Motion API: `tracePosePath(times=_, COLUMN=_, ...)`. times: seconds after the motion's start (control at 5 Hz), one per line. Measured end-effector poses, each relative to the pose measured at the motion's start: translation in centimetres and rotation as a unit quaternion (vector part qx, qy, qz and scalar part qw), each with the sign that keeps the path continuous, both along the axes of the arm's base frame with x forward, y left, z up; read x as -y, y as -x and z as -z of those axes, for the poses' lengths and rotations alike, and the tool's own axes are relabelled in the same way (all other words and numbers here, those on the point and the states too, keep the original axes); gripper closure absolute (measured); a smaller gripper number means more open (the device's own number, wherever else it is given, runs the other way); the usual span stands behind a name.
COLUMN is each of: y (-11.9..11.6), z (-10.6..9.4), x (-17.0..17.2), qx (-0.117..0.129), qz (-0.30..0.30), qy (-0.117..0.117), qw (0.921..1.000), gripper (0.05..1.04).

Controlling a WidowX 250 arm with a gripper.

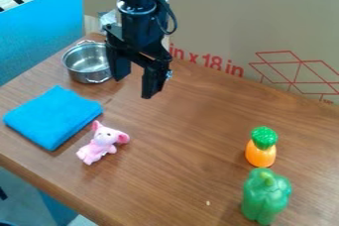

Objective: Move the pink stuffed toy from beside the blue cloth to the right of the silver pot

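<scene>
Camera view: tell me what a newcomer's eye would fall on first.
Probably the bright blue cloth, folded on the table's left side, with a small pink toy lying beside it. The black gripper, hanging open near the metal pot, likely competes for attention, then the green pepper at the lower right.

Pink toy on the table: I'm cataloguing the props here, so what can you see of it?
The pink toy is a small animal figure with big rounded ears, deeper pink inside, and a paler face. It looks like smooth, shiny rubber or plastic. It lies on the wooden table, head towards the far side, just right of the folded blue cloth in the picture. The gripper is clear of it.
</scene>
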State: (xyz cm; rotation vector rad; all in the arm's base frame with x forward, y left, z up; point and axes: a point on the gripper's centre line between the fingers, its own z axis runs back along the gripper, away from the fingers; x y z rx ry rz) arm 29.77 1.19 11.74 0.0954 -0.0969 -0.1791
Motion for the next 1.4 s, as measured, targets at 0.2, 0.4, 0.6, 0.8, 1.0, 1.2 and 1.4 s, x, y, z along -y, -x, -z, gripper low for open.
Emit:
tracePosePath(times=0.2, y=0.4, z=1.0, x=-0.1, qx=-0.015, qz=-0.001, qy=0.001, qw=0.9999, gripper=0.078)
tracePosePath(times=0.4, y=2.5, z=2.8, x=-1.3, qx=-0.016, qz=0.003, qy=0.006, qw=0.9999, gripper=0.078)
tracePosePath(times=0.6, y=4.3, z=3.7, x=-2.2, qx=-0.005, qz=0.009, qy=-0.006, qw=0.9999, gripper=0.078)
tracePosePath(times=0.8, y=4.8, z=6.0, x=-2.6, qx=-0.012, qz=0.002, qy=-0.011, qw=0.9999, gripper=0.078)
tracePosePath(times=1.0, y=4.7, z=8.0, x=-3.4, qx=-0.047, qz=-0.009, qy=-0.026, qw=0.9985, gripper=0.078)
tracePosePath(times=1.2, y=4.5, z=8.7, x=-4.5, qx=-0.058, qz=-0.031, qy=-0.036, qw=0.9972, gripper=0.079)
tracePosePath(times=1.4, y=4.1, z=9.2, x=-5.2, qx=-0.063, qz=-0.043, qy=-0.035, qw=0.9964, gripper=0.079)
